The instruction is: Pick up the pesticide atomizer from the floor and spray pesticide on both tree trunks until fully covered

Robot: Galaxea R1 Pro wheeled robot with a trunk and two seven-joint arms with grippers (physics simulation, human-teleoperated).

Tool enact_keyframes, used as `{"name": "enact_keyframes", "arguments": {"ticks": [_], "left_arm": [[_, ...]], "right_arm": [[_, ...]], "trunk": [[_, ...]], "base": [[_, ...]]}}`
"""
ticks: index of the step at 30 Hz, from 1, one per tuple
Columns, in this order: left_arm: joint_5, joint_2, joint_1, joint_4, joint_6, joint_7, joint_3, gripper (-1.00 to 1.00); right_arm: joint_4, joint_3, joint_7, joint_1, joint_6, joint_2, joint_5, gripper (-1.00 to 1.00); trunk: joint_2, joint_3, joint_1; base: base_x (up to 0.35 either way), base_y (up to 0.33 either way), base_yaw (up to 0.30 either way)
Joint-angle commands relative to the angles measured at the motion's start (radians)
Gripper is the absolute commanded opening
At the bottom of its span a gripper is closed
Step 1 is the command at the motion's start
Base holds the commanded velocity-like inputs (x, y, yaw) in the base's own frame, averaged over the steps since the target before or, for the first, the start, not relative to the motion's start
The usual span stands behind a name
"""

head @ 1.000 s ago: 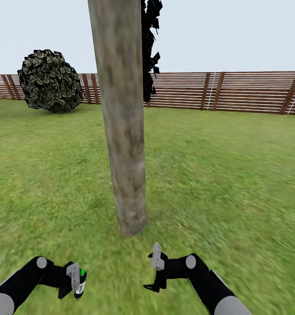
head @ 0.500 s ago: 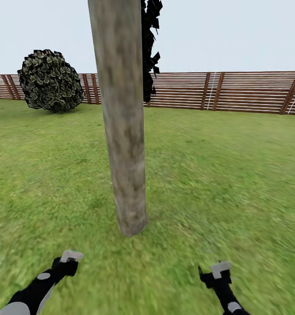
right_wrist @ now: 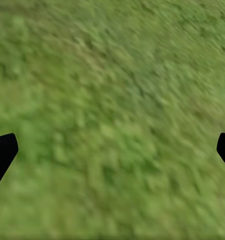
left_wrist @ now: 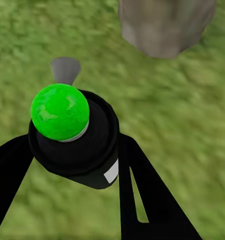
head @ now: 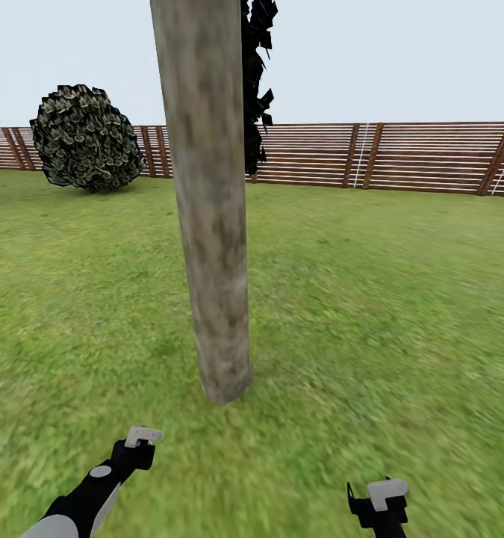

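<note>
The left gripper point(left_wrist: 72, 155) clamps the small, seemingly rigid, light atomizer point(left_wrist: 75, 137) round its body, near the trunk point(head: 207, 209); right jaws gape, empty.

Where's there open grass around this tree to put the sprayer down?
Open lawn runs right of the tree trunk to the fence, and left toward the round bush. Grass between the left gripper and right gripper is bare too. Tightest spot: the trunk's base.

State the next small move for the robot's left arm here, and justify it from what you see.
Probably raise the left gripper and aim the atomizer it clamps at the tree trunk. The bottle is already held, the trunk stands close ahead, and no white speckles show on its bark.
</note>
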Motion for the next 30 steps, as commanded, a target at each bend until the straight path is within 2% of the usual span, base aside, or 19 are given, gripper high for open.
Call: {"name": "enact_keyframes", "arguments": {"ticks": [1, 15, 21, 26, 27, 29, 30], "left_arm": [[-0.01, -0.001, 0.0, 0.0, -0.004, -0.006, 0.009, -1.0], [-0.015, 0.003, -0.001, -0.001, -0.003, -0.008, -0.001, -1.0], [-0.014, 0.001, -0.001, -0.002, 0.008, -0.006, 0.007, -1.0], [-0.014, 0.0, -0.001, 0.008, 0.015, -0.009, -0.001, -1.0], [-0.015, 0.0, -0.002, 0.007, 0.024, -0.01, -0.001, -1.0], [-0.014, -0.002, -0.007, 0.001, 0.091, -0.015, -0.002, -1.0], [-0.013, -0.004, -0.012, -0.003, 0.164, -0.019, -0.002, -1.0]], "right_arm": [[0.002, -0.005, -0.007, -0.001, -0.003, -0.001, 0.011, 1.0], [0.0, -0.005, -0.007, -0.001, -0.003, 0.0, 0.008, 1.0], [0.0, -0.006, -0.009, -0.001, -0.003, 0.0, 0.007, 1.0], [0.0, -0.006, -0.009, -0.001, -0.003, 0.001, 0.007, 1.0], [0.001, -0.006, -0.009, -0.001, -0.003, 0.001, 0.007, 1.0], [0.001, -0.006, -0.009, -0.001, -0.003, 0.0, 0.008, 1.0], [0.0, -0.006, -0.009, -0.001, -0.003, 0.0, 0.008, 1.0]], "trunk": [[0.0, -0.001, 0.0], [0.0, -0.001, 0.0], [0.0, -0.001, 0.0], [0.0, -0.001, 0.0], [0.0, -0.001, 0.0], [0.0, -0.001, 0.0], [0.0, -0.001, 0.0]], "base": [[0.0, 0.0, 0.0], [0.0, 0.0, -0.004], [0.0, 0.0, -0.208], [0.0, 0.0, -0.265], [0.0, 0.0, -0.265], [0.0, 0.0, -0.265], [0.0, 0.0, -0.265]]}}
